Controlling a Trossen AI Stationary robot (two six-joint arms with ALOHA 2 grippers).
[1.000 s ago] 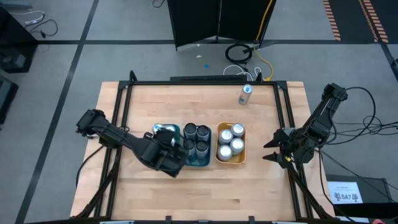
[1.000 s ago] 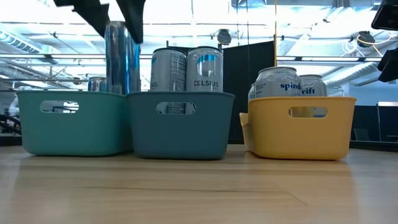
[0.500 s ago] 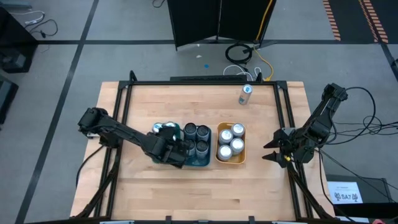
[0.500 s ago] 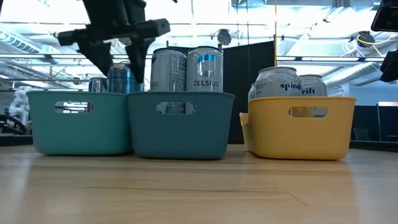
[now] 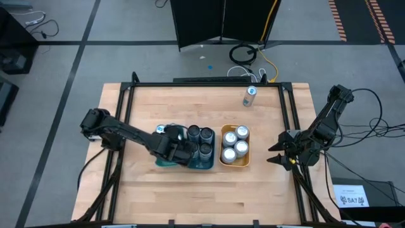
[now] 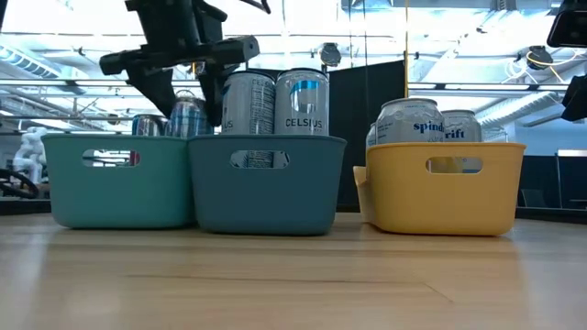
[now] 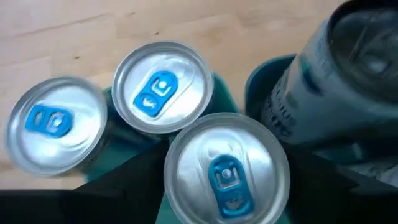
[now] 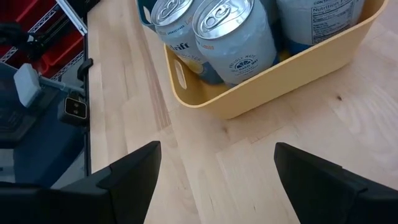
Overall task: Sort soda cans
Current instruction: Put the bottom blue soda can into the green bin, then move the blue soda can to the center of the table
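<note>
Left gripper (image 6: 183, 78) is down over the light teal tray (image 6: 115, 179), fingers straddling a silver can with a blue tab (image 7: 227, 174) that stands in the tray; the fingers sit beside the can, and actual contact cannot be confirmed. Two more blue-tab cans (image 7: 161, 87) stand just beside it in the same tray. Next tray, darker teal (image 6: 266, 183), holds tall cans; one label reads "CELSIUS" (image 6: 303, 105), its neighbour's print is too small to read. Orange tray (image 8: 273, 74) holds short cans (image 6: 411, 124); visible label fragments read "spind" and "rift". One lone can (image 5: 249, 96) stands well apart near the table's far edge. Right gripper (image 5: 278, 152) waits near the table's right edge, beside the orange tray, jaws spread wide and empty.
</note>
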